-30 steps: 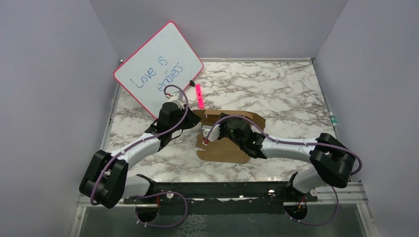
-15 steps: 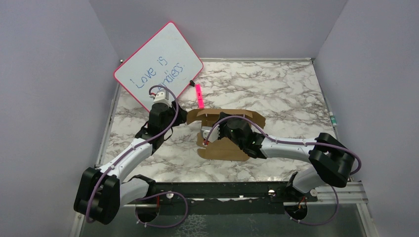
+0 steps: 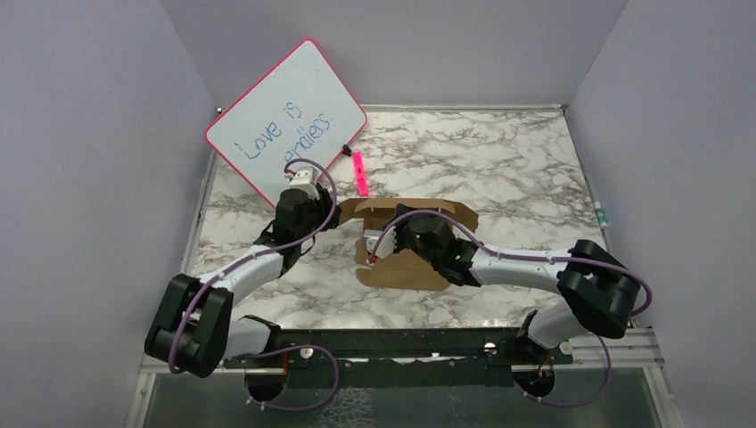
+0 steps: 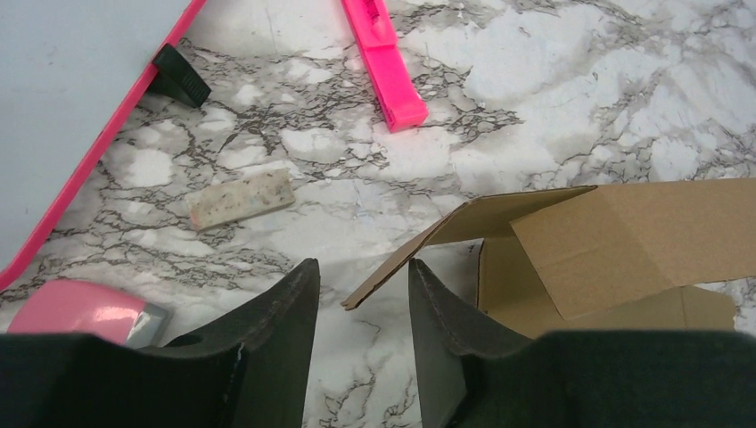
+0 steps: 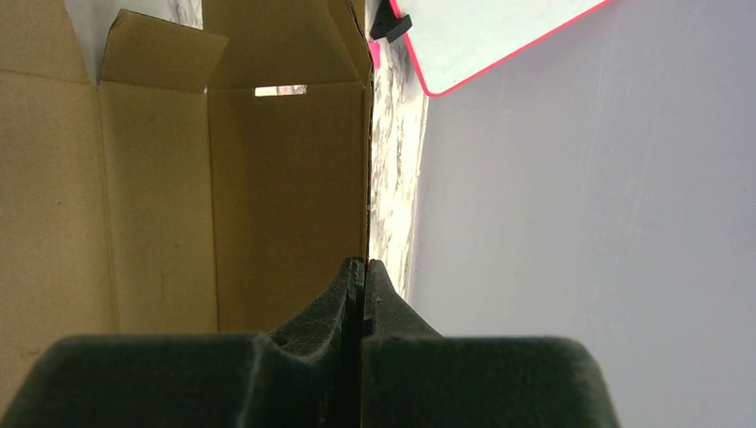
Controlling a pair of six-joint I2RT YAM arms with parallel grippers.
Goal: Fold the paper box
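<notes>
The paper box [image 3: 406, 267] is a brown cardboard sheet, partly folded, at the table's middle. My right gripper [image 3: 374, 248] is at its left end. In the right wrist view the right gripper [image 5: 364, 263] is shut on the thin edge of an upright panel of the box [image 5: 267, 196]. My left gripper [image 3: 332, 214] is at the box's far-left corner. In the left wrist view it [image 4: 361, 267] is open, with the tip of a raised flap [image 4: 401, 263] between its fingers, not pinched. The rest of the box [image 4: 624, 241] lies to the right.
A pink-rimmed whiteboard [image 3: 285, 120] leans at the back left, close behind my left arm. A pink marker [image 3: 359, 174] lies just beyond the box. A small speckled eraser piece [image 4: 241, 198] and the board's black clip [image 4: 181, 76] lie near the left gripper.
My left gripper drew back to the left, away from the box, then came forward again to the flap's corner. My right gripper stayed shut on the box and hardly moved.
</notes>
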